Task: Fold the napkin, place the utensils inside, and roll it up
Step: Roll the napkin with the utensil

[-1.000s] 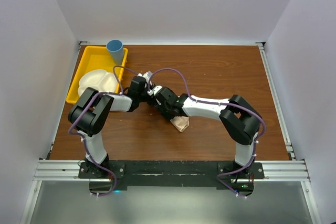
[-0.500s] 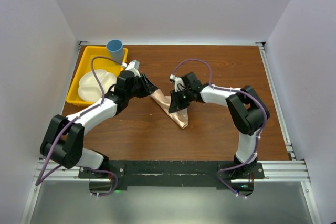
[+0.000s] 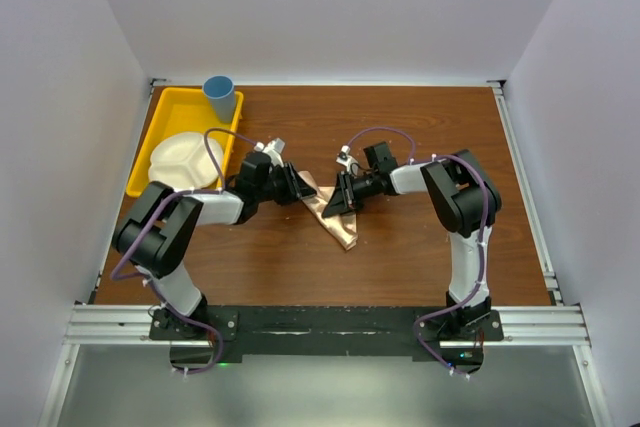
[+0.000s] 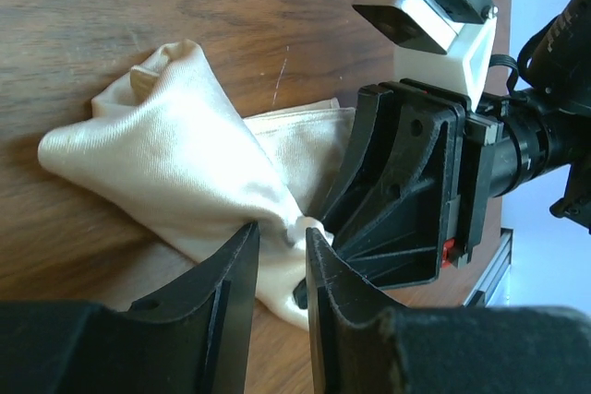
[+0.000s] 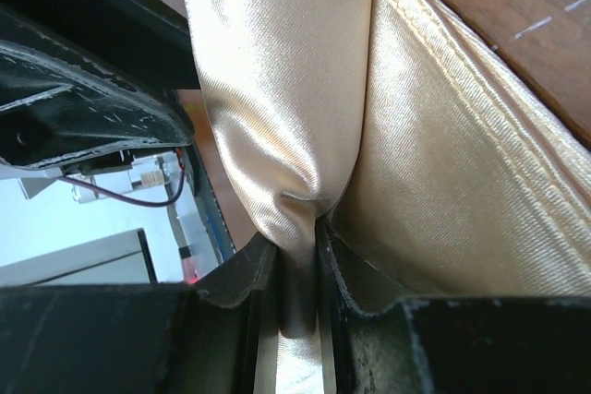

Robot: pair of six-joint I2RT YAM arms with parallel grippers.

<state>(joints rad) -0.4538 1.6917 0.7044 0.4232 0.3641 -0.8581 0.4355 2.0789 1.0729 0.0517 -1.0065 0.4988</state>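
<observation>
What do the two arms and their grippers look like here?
Both the left arm and the right arm have white links between bulky black joints, each with a looping purple cable. The left gripper and the right gripper have black fingers; the right one's are ribbed triangles under a white camera bracket.

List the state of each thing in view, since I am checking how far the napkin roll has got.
napkin, bunched up, not folded flat, drawn between both grippers
left gripper, fingers narrowly apart at a napkin corner, grip unclear
right gripper, shut on a napkin fold
white divided plate, lying in the tray, nothing seen on it
blue cup, upright at the tray's far corner
yellow tray, holding plate and cup
fork, not in view
</observation>
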